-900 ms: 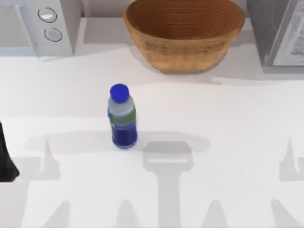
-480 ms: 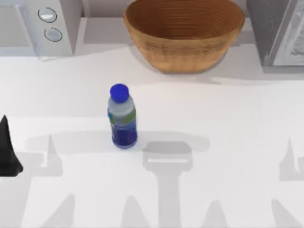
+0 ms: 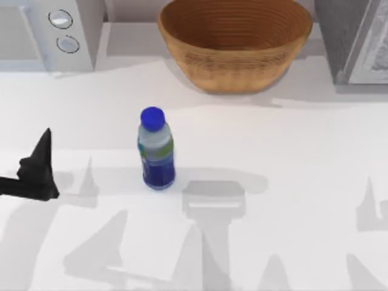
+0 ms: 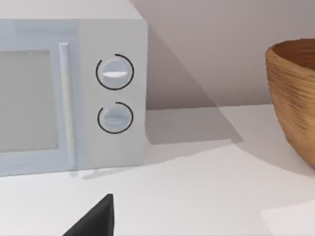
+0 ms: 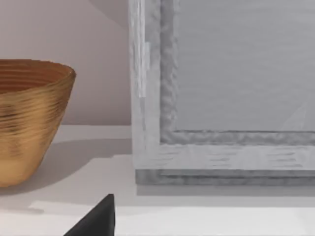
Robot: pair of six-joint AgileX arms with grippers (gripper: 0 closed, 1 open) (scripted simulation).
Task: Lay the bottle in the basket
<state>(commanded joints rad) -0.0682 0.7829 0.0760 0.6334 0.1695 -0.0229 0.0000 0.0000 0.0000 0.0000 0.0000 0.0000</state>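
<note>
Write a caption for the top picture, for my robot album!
Left claw reaches from the table's left edge toward the upright bottle; the basket waits behind.

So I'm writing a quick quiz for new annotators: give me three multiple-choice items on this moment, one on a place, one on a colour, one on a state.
1. Where is the bottle relative to the basket?
A. inside it
B. on the table, nearer the camera and to the top view's left of it
C. behind it

2. What colour is the bottle's cap?
A. red
B. white
C. blue

3. How does the bottle stand?
A. upright on its base
B. lying on its side
C. lifted by a gripper

Answers:
1 B: the basket sits at the table's far edge, and the bottle stands apart in front of it.
2 C: the cap is plainly blue.
3 A: it stands cap up, untouched; the left gripper is off near the table's left edge.
</note>
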